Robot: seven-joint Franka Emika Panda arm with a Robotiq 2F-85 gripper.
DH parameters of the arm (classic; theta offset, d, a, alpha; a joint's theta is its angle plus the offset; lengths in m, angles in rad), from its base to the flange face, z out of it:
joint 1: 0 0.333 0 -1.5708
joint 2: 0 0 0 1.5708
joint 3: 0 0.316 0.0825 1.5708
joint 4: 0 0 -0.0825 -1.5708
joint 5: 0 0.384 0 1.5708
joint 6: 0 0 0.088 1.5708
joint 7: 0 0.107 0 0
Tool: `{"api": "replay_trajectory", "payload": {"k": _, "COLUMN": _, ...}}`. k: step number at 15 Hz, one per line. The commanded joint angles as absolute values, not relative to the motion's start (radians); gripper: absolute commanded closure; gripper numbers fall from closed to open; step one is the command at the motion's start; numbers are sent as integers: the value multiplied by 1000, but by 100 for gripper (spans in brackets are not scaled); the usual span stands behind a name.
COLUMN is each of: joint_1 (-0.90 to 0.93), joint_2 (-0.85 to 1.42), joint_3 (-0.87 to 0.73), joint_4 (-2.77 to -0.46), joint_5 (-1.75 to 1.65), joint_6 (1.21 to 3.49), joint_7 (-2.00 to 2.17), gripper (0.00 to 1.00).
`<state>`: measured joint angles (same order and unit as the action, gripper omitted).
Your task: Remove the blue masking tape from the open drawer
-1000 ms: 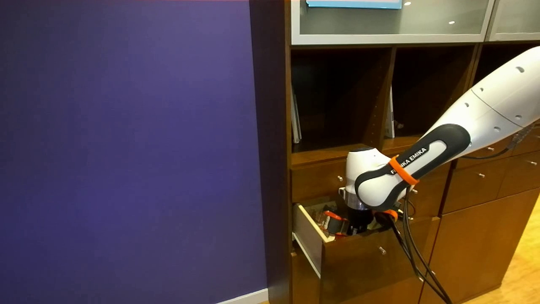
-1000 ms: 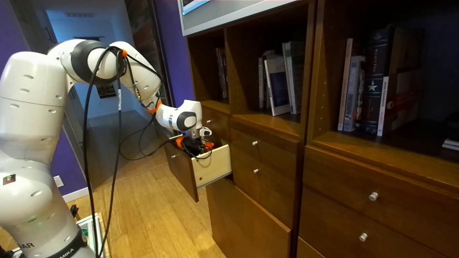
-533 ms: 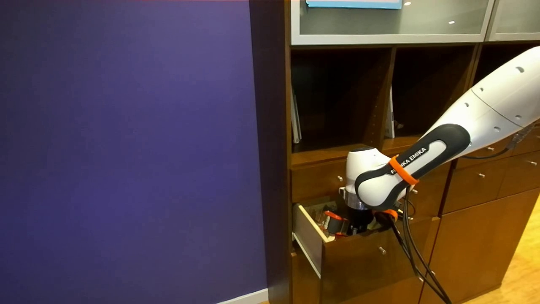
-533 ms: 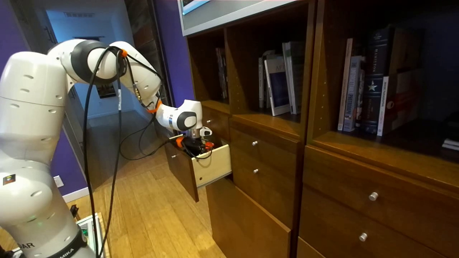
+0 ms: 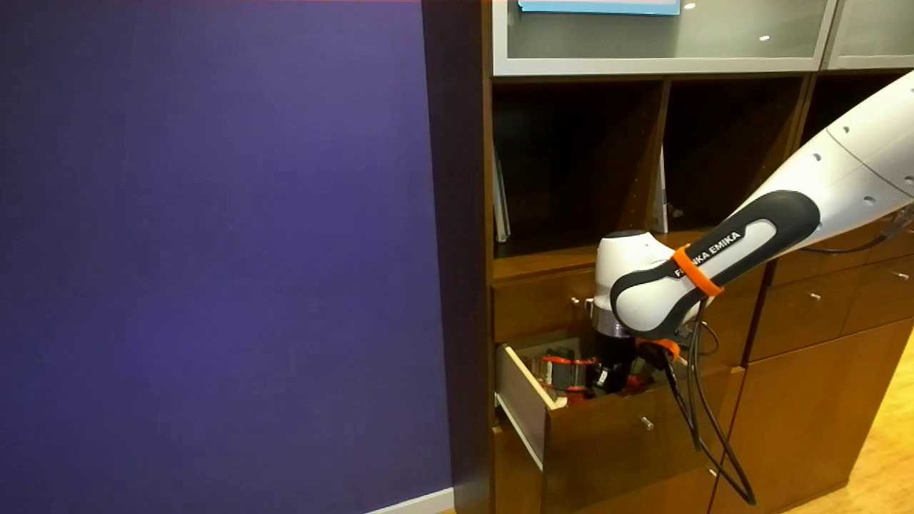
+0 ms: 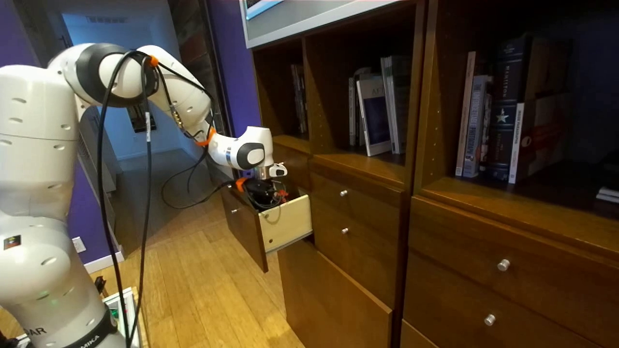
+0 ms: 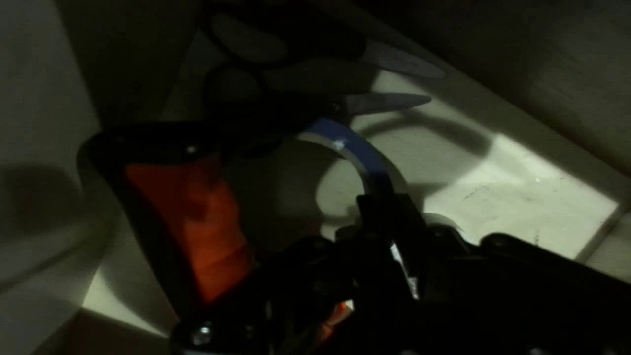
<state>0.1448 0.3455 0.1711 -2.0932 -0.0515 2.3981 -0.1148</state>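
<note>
So the blue masking tape (image 7: 356, 147) is down inside the drawer (image 6: 288, 224), and the gripper (image 7: 385, 200) is right on it: fingers clamped on the ring's wall, one on each side. Wrist view only gives you an upper arc of the roll; the rest is lost in shadow or blocked by the gripper itself, so I can't tell whether it's off the drawer floor. Just beside it there's scissors (image 7: 387, 102) (one pair or two, too dark to say) and a black thing with an orange panel (image 7: 197, 217), no clue what that is.

Arm-wise, the wrist (image 5: 643, 307) points pretty much straight down into the drawer in both exterior views. The arm (image 6: 184, 100) rises at the left in an exterior view, bends over at the top and slopes down to the wrist, black cables (image 6: 100, 145) dangling off it. From outside, tape and fingertips are hidden by the drawer's walls and the arm's own dark end, and part of the arm is chopped off by the frame edge.
</note>
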Motion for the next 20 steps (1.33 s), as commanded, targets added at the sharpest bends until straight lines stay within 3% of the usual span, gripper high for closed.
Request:
{"api": "replay_trajectory", "payload": {"k": 1, "joint_1": 141, "joint_2": 231, "joint_3": 162, "joint_4": -2165, "joint_5": -32, "joint_6": 2391, "joint_7": -76, "gripper": 97}}
{"api": "replay_trajectory", "payload": {"k": 12, "joint_1": 164, "joint_2": 49, "joint_3": 149, "joint_4": -2266, "joint_5": -141, "joint_6": 2453, "joint_7": 38, "gripper": 97}}
{"api": "replay_trajectory", "payload": {"k": 20, "joint_1": 163, "joint_2": 25, "joint_3": 170, "joint_4": -2263, "joint_5": -116, "joint_6": 2344, "joint_7": -63, "gripper": 97}}
